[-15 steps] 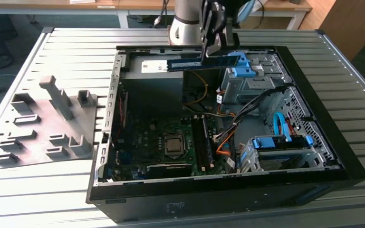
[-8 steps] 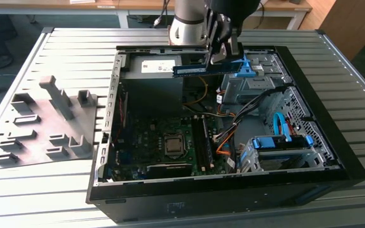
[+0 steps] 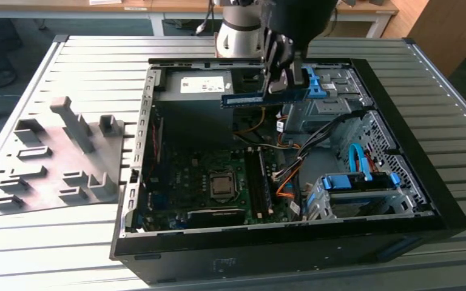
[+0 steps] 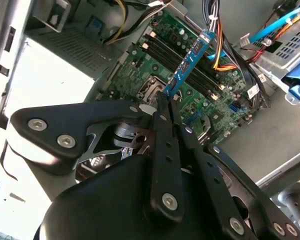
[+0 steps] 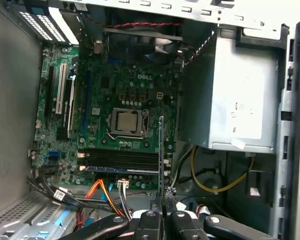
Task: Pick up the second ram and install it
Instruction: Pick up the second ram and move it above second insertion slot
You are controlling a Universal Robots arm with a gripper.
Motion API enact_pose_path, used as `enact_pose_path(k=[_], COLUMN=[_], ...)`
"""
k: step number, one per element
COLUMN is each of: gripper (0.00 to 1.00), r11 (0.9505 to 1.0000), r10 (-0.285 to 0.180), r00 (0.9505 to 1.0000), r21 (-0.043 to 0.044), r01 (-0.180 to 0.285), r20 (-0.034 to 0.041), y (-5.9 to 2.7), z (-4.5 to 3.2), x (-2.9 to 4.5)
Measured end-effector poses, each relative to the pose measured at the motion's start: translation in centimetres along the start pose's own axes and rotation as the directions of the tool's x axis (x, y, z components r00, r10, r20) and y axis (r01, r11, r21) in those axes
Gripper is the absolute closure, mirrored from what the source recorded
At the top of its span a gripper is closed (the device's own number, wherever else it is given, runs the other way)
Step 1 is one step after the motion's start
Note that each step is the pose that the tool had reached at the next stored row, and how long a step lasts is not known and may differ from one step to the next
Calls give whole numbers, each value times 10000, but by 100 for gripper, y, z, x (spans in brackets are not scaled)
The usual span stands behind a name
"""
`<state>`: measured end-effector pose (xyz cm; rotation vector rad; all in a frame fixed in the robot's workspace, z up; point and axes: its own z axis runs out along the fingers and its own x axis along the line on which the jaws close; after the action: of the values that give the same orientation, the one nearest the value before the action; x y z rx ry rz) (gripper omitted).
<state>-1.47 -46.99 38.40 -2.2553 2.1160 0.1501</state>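
a universal robots arm's gripper (image 3: 283,85) holds the second ram (image 3: 245,100) in the air over an open computer case (image 3: 136,200), its fingers pressed together on the stick near its middle, so the board juts free on both sides. the stick hangs level and on edge, well above the motherboard (image 3: 192,176) and near the power supply (image 3: 204,85), touching no slot. in the second wrist view the ram (image 4: 190,60) runs out from the fingertips (image 4: 162,107) with its blue-labelled face showing. in the first wrist view the ram (image 5: 161,150) is seen edge-on as a thin dark line lying crosswise to the memory slots (image 5: 122,161) beside the processor socket (image 5: 126,121), so it is not lined up with them. the pinch near the middle appears to keep the contact edge clear and leave the slots open to the wrist cameras. one slot appears to hold an installed stick (image 5: 125,170) already. a grey holder tray (image 3: 55,163) lies on the slatted table (image 3: 451,121) at the exterior view's left, outside the case.
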Motion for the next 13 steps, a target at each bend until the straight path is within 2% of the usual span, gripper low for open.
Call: enact_pose_path(k=[3, 7, 13], gripper=[86, 86, 86], r11=[9996, 9965, 9928], r10=[296, 831, 1182], r00=[9996, 9965, 9930], r21=[30, 94, 160], r01=[-296, -831, -1183], r20=[10, 31, 45], y=[-1, -3, 3], z=[50, 123, 226], x=[19, 28, 74])
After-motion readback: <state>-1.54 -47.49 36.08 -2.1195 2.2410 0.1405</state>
